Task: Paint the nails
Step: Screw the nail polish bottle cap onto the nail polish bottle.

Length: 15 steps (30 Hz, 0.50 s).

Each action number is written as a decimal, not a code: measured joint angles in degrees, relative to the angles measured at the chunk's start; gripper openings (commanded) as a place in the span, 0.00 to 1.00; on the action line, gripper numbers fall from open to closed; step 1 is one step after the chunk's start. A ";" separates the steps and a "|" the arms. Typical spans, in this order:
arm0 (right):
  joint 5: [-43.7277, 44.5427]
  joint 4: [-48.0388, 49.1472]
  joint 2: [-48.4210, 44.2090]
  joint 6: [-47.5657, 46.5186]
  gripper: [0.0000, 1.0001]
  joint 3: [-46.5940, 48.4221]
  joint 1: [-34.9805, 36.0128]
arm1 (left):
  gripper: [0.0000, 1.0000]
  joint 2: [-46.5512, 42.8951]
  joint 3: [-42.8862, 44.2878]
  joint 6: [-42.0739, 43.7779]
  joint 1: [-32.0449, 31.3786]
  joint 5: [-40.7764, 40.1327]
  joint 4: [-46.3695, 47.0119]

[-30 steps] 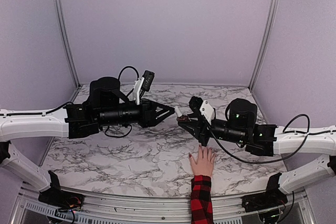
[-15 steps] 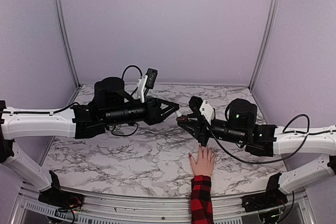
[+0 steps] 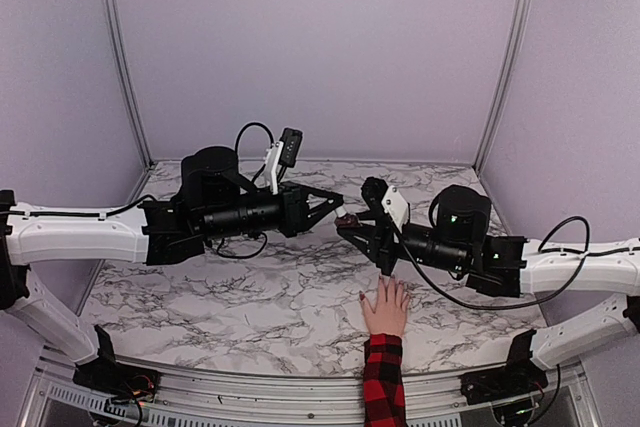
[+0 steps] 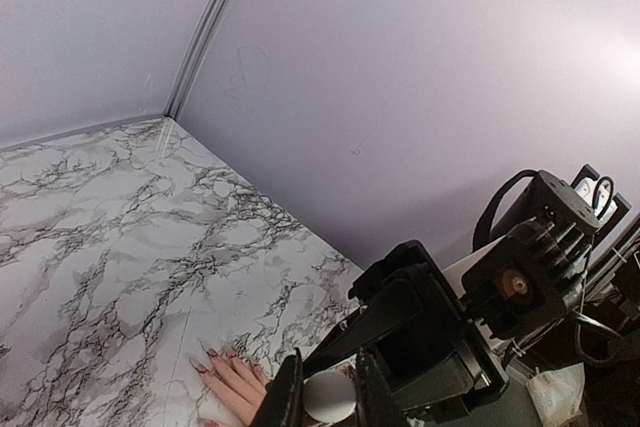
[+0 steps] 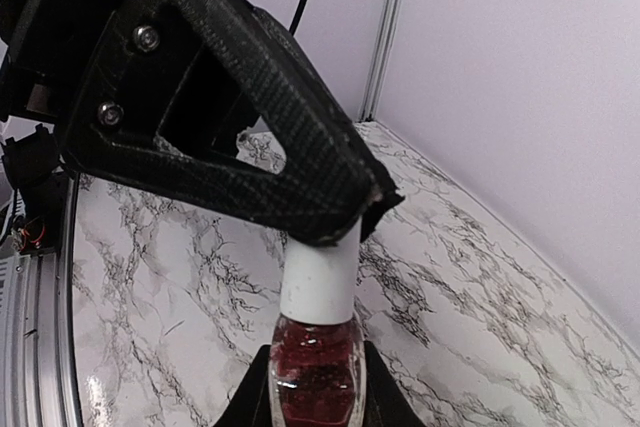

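A pale hand [image 3: 385,309] in a red-and-black plaid sleeve [image 3: 383,382] lies flat on the marble table, near the front. Its nails [image 4: 212,354] are long and dark red. Above and behind it my right gripper [image 5: 318,402] is shut on a small bottle of dark red nail polish [image 5: 318,367], held upright. My left gripper [image 4: 328,394] reaches in from the left and is shut on the bottle's white cap [image 5: 320,282]. In the top view the two grippers meet at the bottle [image 3: 348,219], with the left gripper [image 3: 338,213] and the right gripper [image 3: 354,231] tip to tip.
The marble tabletop [image 3: 250,297] is walled by lilac panels at the back and sides, with metal corner posts [image 3: 122,57]. Both arms stretch inward over the table's middle, well above the surface.
My left arm has moved right to the bottle and its jaws have shut on the white cap. The right arm, the bottle and the hand have stayed in place.
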 measured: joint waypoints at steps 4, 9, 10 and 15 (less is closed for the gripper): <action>-1.25 0.09 0.00 1.05 0.00 0.26 -0.33 | 0.01 -0.02 -0.55 0.85 0.00 0.07 1.60; -6.51 0.11 0.00 2.84 0.00 0.26 -2.29 | 0.00 -0.07 -1.51 3.54 0.00 1.20 3.37; -8.17 0.13 0.00 3.26 0.00 0.26 -2.80 | 0.00 -0.07 -1.57 4.26 0.02 1.73 3.63; -17.00 0.39 -0.07 4.52 0.00 0.26 -5.05 | 0.00 -0.07 -1.73 7.67 0.39 5.57 4.55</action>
